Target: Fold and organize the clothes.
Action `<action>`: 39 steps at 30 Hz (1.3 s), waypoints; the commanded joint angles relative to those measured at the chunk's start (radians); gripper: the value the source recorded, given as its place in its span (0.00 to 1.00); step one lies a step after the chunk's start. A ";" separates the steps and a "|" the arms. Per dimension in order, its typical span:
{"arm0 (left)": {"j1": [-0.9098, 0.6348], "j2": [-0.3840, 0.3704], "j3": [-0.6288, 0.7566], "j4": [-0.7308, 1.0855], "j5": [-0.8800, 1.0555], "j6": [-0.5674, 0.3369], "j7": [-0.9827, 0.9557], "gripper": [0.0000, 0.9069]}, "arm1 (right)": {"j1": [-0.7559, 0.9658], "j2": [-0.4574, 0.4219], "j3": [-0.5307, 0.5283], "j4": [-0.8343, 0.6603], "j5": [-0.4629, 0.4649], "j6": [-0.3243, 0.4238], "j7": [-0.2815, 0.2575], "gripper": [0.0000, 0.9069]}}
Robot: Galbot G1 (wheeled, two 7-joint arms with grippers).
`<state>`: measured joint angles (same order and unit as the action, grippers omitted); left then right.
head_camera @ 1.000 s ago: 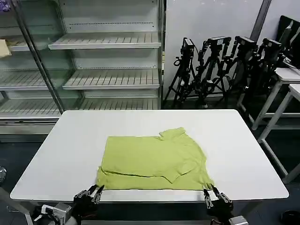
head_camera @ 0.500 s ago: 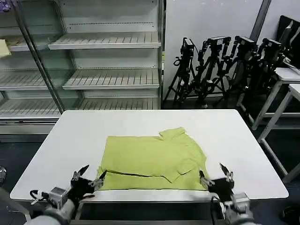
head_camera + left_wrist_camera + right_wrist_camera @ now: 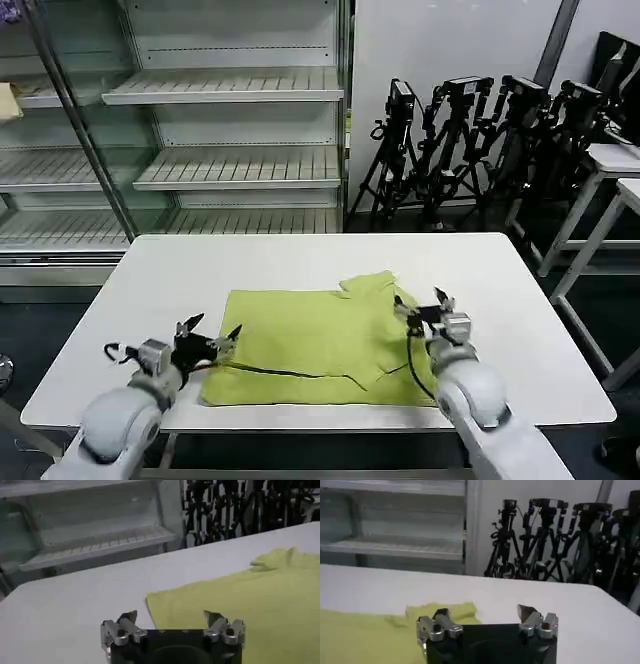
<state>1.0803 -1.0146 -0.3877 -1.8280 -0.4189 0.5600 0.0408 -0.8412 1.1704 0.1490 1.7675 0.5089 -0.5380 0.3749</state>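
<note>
Both arms have come up off the near table edge since a second ago and now sit over the table, one at each side of the shirt. My left gripper is at the left edge of the lime green T-shirt, fingers spread wide with nothing in them; from the left wrist camera the open fingers straddle the shirt's corner. My right gripper hovers by the shirt's right side, near the sleeve that sticks out toward the far side, also wide open and empty.

The T-shirt lies partly folded in the middle of the white table, closer to the near edge, with a folded band along its front and a flap doubled over near the right. It hasn't shifted.

Behind the table there's an empty shelving unit and a bunch of camera tripods.
</note>
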 commanded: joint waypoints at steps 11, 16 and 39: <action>-0.355 -0.018 0.122 0.423 -0.001 0.016 0.026 1.00 | 0.326 0.120 -0.122 -0.427 0.055 -0.024 0.031 1.00; -0.361 -0.022 0.127 0.432 0.006 0.016 0.030 1.00 | 0.301 0.097 -0.111 -0.395 0.090 -0.039 0.046 1.00; -0.352 -0.026 0.133 0.432 0.001 0.015 0.078 0.01 | 0.262 0.090 -0.094 -0.388 0.191 -0.040 0.065 0.00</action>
<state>0.7307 -1.0402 -0.2597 -1.4080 -0.4189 0.5726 0.0960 -0.5816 1.2565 0.0504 1.3944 0.6456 -0.5762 0.4328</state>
